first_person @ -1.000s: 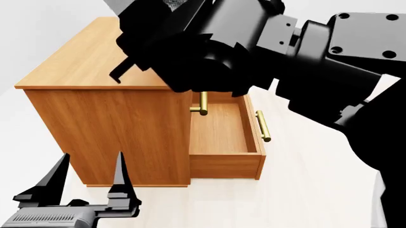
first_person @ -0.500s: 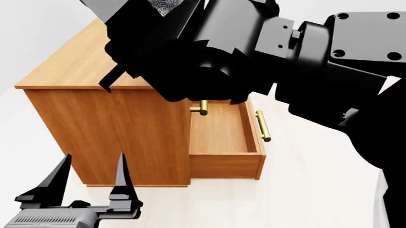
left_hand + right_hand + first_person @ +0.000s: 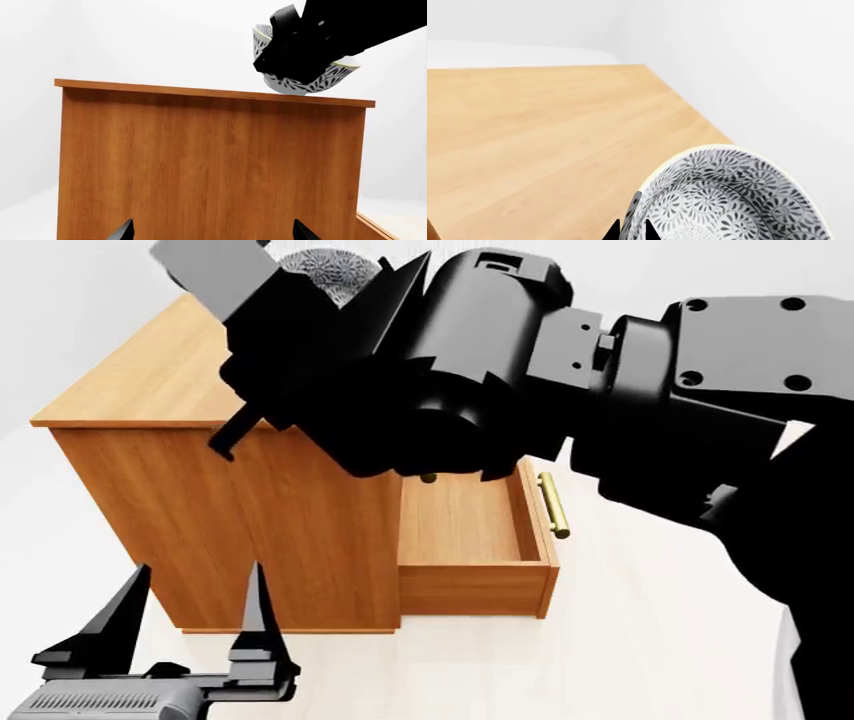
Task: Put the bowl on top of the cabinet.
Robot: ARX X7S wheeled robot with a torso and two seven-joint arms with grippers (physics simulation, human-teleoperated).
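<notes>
Cabinet: orange-brown wood with a flat top; its lowest drawer is pulled out and nothing shows inside it (the part near the cabinet front is hidden behind the right arm). A brass handle shows on the drawer front.

Bowl: white with a dark leaf pattern, held tilted above the cabinet's top, over the far part of it as the head camera sees it. In the left wrist view its underside hangs just above the top's edge line; whether it touches the wood cannot be told. The bowl's inside carries only the pattern, no contents.

Right gripper: clamped on the bowl's rim, one finger tip inside and one outside (seen plainly in its own wrist view). From the head view the gripper and arm cover most of the bowl, only a patterned patch peeking out above.

Left gripper: low, in front of the cabinet's side panel, fingers spread apart and holding nothing.

Floor: plain white under the cabinet.

Room: plain white walls behind the cabinet.
</notes>
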